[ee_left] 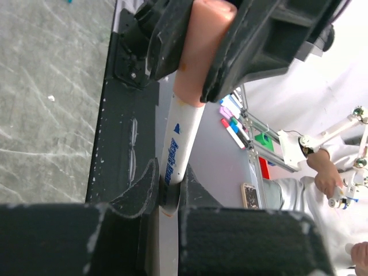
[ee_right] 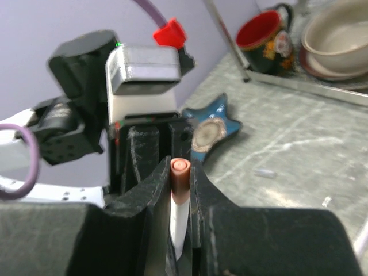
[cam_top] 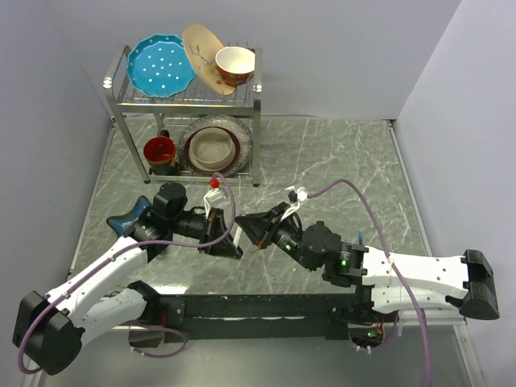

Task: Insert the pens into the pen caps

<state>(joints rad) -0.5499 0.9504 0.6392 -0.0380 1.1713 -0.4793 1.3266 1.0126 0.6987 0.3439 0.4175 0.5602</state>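
Left gripper (ee_left: 169, 194) clenched on white pen (ee_left: 183, 135), low on the barrel. Pads black and rough, flecked with pale grit; fingertips curve inward. Barrel smooth, round and glossy, with blue print running lengthwise. Pen rises out of the pads with a slight lean, held in the air between the two arms.

Upper end of the pen carries the pen cap (ee_left: 198, 57). It is salmon-peach, matte and thicker than the barrel, its lower rim lapped over the white plastic. Right gripper (ee_right: 179, 179) is clamped around it, black jaws pressed to both sides. In the right wrist view the cap end shows as a round peach ring with a hollow centre, level with the fingertips, and the white barrel runs back between the jaws. Cannot tell how deep the cap is seated.

From above, the grippers meet tip to tip over the grey marbled table (cam_top: 339, 161), polished and veined white.

Blue star-shaped dish (ee_right: 221, 123), glazed, lies flat beside the left arm.

Wire rack (cam_top: 113, 85) stands at the back, left of centre, chrome, two tiers.
- Top tier: blue scalloped plate (cam_top: 161, 66) with white dots, tilted cream plate (cam_top: 201, 44), red bowl (cam_top: 235, 64).
- Lower tier: red mug (cam_top: 159, 150), beige bowl (cam_top: 212, 147).
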